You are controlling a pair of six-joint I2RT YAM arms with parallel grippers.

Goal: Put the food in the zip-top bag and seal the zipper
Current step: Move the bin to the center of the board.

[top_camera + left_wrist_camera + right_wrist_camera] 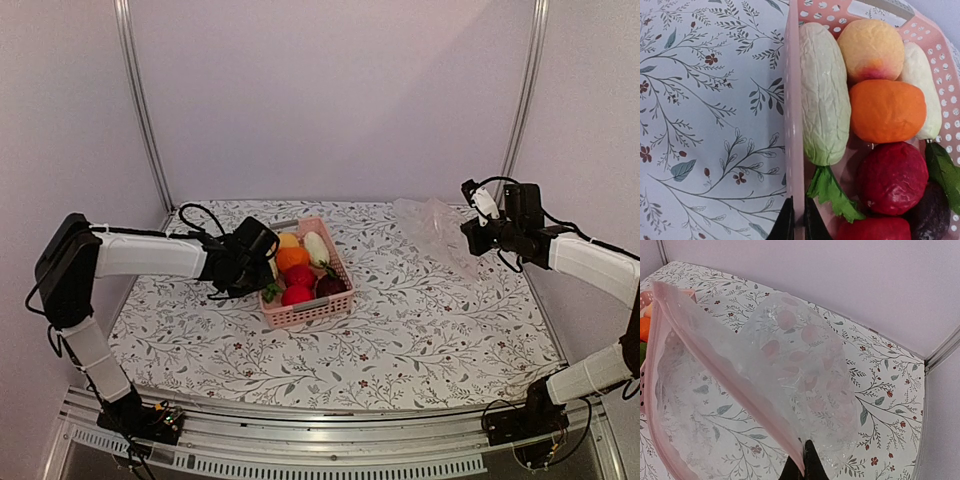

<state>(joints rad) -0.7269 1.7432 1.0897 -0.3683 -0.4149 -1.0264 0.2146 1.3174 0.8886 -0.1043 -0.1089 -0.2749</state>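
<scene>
Your left gripper (798, 215) is pinching the left wall of the pink basket (792, 100), seemingly firmly. Your right gripper (804, 460) is clamping the rim of the zip-top bag (790, 355). Aim its mouth leftward.

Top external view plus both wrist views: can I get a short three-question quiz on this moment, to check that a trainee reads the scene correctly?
1. Which gripper grips the zip-top bag?
2. True or false: the food already lies inside the bag.
3. What is the left gripper closed on? A. nothing at all B. the pink basket's wall C. the bag

Key:
1. The right gripper, pinching the bag's edge.
2. False: it lies in the pink basket.
3. B
</scene>
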